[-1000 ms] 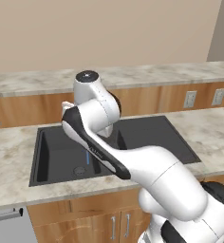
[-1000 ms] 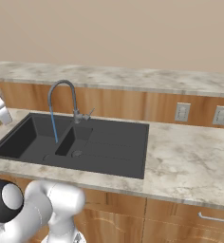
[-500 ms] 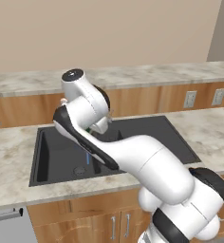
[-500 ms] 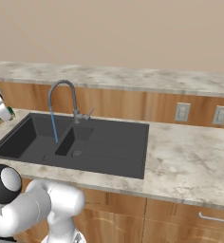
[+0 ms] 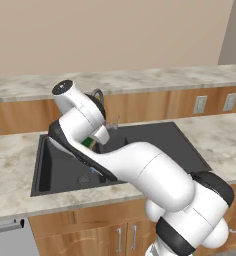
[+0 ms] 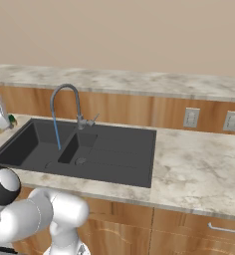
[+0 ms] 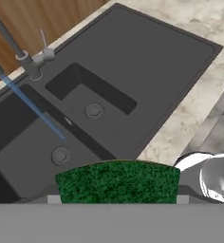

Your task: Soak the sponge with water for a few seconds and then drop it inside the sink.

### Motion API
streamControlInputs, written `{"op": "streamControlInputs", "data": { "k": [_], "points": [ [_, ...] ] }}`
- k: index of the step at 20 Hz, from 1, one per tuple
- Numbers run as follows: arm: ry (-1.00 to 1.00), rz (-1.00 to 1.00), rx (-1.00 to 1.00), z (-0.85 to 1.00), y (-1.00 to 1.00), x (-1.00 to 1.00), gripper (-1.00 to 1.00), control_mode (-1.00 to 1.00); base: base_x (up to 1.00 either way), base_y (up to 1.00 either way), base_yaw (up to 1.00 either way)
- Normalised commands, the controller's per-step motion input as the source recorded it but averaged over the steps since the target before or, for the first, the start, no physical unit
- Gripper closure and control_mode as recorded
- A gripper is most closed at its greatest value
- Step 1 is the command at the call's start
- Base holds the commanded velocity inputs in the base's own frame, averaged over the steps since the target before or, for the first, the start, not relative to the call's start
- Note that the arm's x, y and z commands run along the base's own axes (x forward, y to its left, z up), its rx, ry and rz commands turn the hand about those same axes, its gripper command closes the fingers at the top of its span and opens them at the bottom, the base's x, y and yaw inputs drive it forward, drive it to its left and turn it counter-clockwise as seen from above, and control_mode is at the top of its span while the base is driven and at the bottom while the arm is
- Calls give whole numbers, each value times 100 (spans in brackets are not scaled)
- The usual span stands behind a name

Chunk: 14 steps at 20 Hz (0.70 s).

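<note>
The end effector [image 5: 88,143] is pinching the sponge [image 5: 88,144] above the sink [image 5: 155,137] in the left base view. In the right base view, water [image 6: 56,131] is running from the faucet [image 6: 64,94]. In the hand view, the sponge [image 7: 117,182] is sitting between the fingertips, over the black sink.

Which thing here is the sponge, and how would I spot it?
Find the black sink set in the marble counter, with its curved faucet running a thin blue stream of water. At that sink's left end, the robot's pincer holds the sponge. It is a small block with a rough dark green face, the only green thing around.
</note>
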Motion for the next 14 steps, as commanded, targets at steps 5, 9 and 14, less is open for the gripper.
{"op": "streamControlInputs", "data": {
  "k": [5,9,14],
  "points": [
    [-11,-9,-14,-10,0,12,100,-100,0,0,0],
    [-9,-7,-11,-3,0,21,100,-100,0,0,0],
    [-2,-5,-5,-16,-1,13,100,-100,0,0,0]
  ]
}}
